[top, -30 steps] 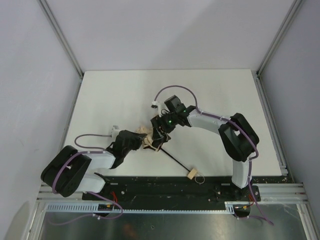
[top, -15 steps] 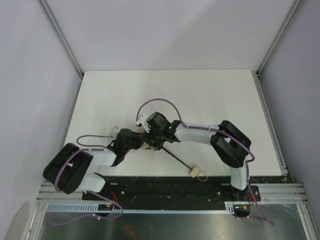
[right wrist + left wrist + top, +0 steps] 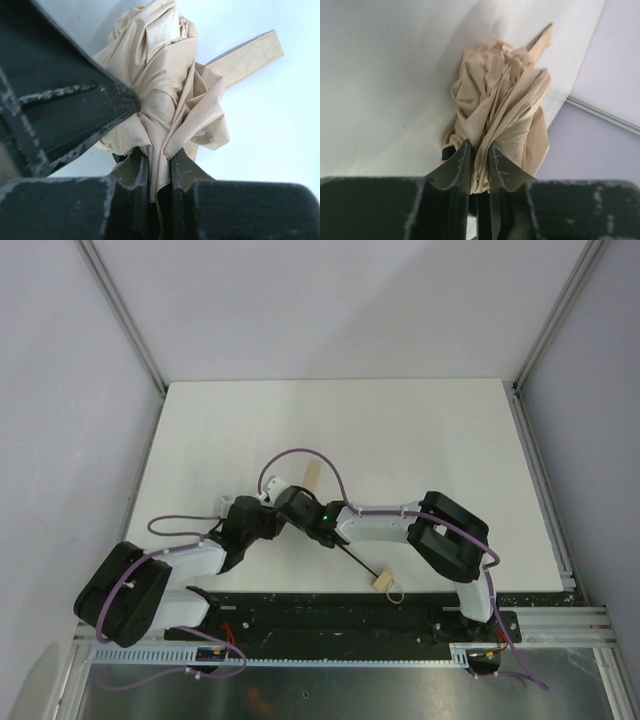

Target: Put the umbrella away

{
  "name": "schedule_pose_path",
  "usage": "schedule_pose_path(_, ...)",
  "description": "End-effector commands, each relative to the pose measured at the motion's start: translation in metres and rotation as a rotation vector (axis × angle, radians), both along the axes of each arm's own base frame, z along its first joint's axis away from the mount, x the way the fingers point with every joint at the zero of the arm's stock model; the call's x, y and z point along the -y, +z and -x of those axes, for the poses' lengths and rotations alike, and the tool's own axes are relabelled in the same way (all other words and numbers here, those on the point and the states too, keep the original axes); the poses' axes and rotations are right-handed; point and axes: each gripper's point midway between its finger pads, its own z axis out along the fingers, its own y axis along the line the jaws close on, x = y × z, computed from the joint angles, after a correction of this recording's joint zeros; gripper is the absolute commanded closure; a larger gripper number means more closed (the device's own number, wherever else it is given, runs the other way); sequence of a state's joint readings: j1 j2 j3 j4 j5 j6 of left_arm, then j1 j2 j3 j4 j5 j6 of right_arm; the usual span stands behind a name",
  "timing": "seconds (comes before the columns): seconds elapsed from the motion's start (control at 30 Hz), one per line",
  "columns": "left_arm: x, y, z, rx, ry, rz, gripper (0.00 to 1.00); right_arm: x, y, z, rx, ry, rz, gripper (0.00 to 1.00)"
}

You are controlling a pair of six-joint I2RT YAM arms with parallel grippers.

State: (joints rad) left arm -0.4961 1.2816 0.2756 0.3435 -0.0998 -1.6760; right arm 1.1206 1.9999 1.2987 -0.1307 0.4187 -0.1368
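Note:
The umbrella is a crumpled bundle of beige fabric lying on the white table. Its thin dark shaft runs toward the near edge and ends in a small tan handle. My left gripper is shut on a fold of the fabric. From the other side, my right gripper pinches another fold of the bundle. In the top view the two grippers meet over the fabric and hide most of it. A flat beige strap sticks out beyond them.
The left gripper's dark body fills the upper left of the right wrist view, close against the bundle. A wrist loop lies by the handle near the table's front edge. Walls with metal rails enclose the table.
The right arm has swung left over the bundle and its jaws have shut on the fabric. The left gripper has stayed almost in place; the strap now shows.

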Motion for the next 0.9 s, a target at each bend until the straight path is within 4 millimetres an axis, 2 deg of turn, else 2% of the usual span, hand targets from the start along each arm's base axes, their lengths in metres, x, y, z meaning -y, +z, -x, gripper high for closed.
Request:
schedule_pose_path(0.0, 0.001, -0.035, 0.05, -0.169, -0.136, -0.076, 0.92, 0.037, -0.105, 0.038, -0.26, 0.059, 0.132, 0.98)
schedule_pose_path(0.13, -0.008, -0.013, 0.036, -0.058, -0.119, -0.09, 0.44, 0.044, -0.117, 0.053, -0.418, 0.128, 0.087, 1.0)
schedule_pose_path(0.27, -0.018, 0.008, 0.027, 0.033, -0.118, -0.095, 0.09, 0.037, -0.114, 0.066, -0.56, 0.178, -0.011, 1.0)
schedule_pose_path(0.3, -0.022, 0.011, 0.025, 0.049, -0.113, -0.097, 0.05, 0.036, -0.112, 0.067, -0.589, 0.185, -0.033, 1.0)
schedule_pose_path(0.37, -0.029, 0.015, 0.025, 0.071, -0.112, -0.084, 0.02, 0.036, -0.11, 0.07, -0.646, 0.194, -0.073, 1.0)
schedule_pose_path(0.57, -0.05, 0.025, 0.018, 0.135, -0.061, -0.093, 0.01, 0.035, -0.102, 0.077, -0.844, 0.211, -0.214, 1.0)
schedule_pose_path(0.7, -0.042, 0.037, 0.005, 0.161, -0.094, -0.081, 0.01, 0.034, -0.1, 0.076, -0.943, 0.192, -0.292, 1.0)
schedule_pose_path(0.87, -0.028, 0.031, -0.005, 0.135, -0.154, -0.088, 0.0, 0.031, -0.092, 0.073, -1.02, 0.177, -0.372, 1.0)
